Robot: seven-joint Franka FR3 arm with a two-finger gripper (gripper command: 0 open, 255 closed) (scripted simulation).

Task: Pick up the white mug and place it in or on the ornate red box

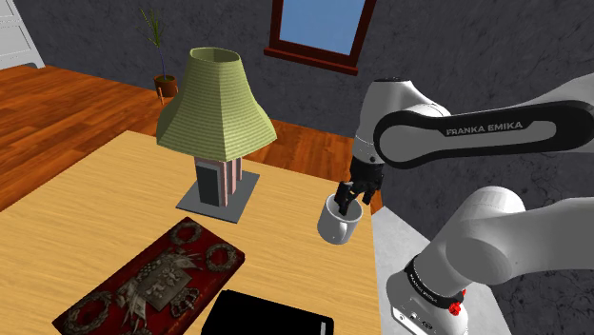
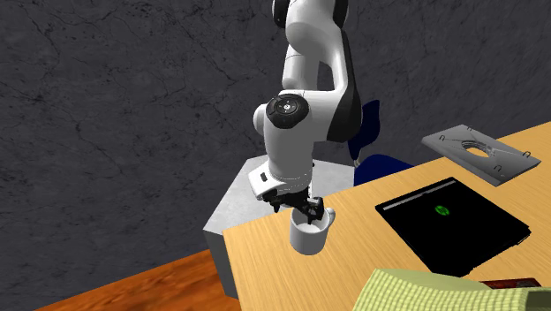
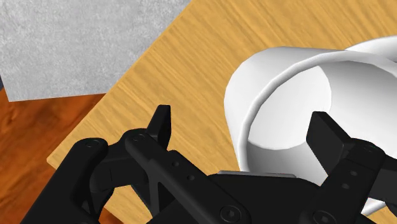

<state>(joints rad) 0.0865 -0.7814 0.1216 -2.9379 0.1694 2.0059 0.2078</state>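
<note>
The white mug stands on the desk, well to one side of the lamp and near the desk's edge by the stand. A pinch on one thin wall could let the mug swing or slip once it is lifted, and a nudge could push it over that edge. The ornate red box lies near the lamp's base on another side, so a low carry risks clipping the shade. The arm folds at the elbow with its wrist turned down. The hand is released, one finger inside the mug's rim and one outside, clear of the wall.
</note>
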